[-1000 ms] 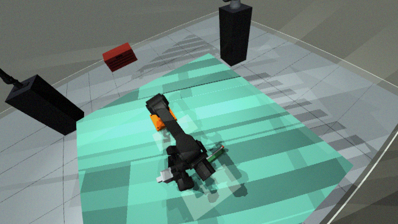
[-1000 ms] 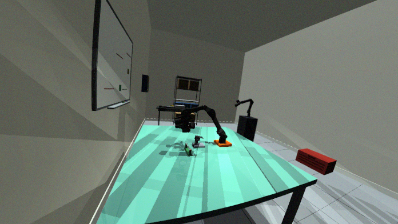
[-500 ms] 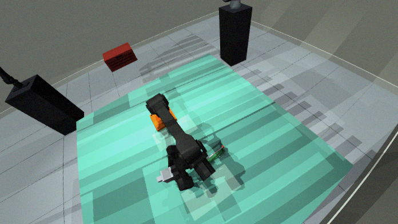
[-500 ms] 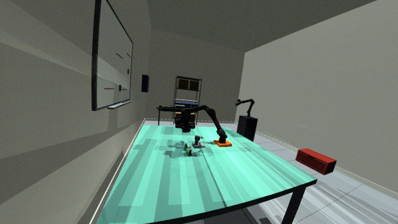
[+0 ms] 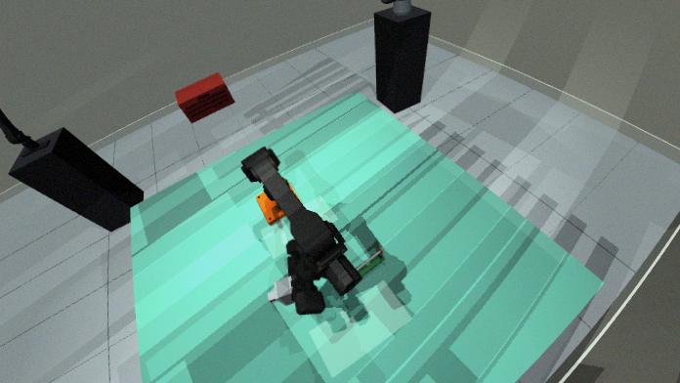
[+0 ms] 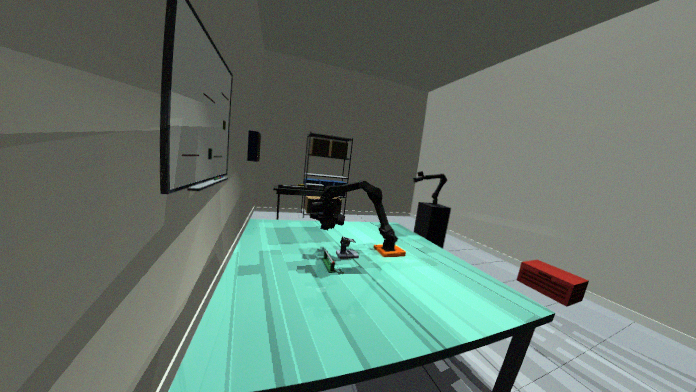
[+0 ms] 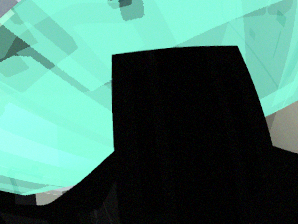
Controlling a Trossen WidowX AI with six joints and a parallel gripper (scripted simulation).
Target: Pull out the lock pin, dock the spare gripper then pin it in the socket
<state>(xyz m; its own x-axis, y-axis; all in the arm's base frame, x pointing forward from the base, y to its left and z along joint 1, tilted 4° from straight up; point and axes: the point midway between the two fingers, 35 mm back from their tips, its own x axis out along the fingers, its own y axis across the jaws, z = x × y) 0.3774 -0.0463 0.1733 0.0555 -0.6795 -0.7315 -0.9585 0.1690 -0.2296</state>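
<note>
My gripper (image 6: pixel 327 223) is shut on the spare gripper and holds it above the table; the fingertips are too dark to make out. A light-grey part of the spare gripper (image 5: pixel 282 291) sticks out left of the dark wrist in the top view. In the wrist view a large black shape covers the middle. The mount (image 6: pixel 347 254) stands on its grey base, with a dark upper part, below and to the right of my gripper in the exterior view; the arm hides it in the top view. The lock pin (image 5: pixel 370 260), a thin grey rod with a red end, lies along a green holder (image 5: pixel 372 266) (image 6: pixel 328 264).
The arm's orange base plate (image 5: pixel 268 210) (image 6: pixel 390 251) is on the green table (image 5: pixel 469 234) (image 6: pixel 400 320), on the mount's other side from the green holder. A red box (image 5: pixel 205 98) (image 6: pixel 552 282) and black pedestals (image 5: pixel 403 59) (image 6: pixel 432 223) stand off the table.
</note>
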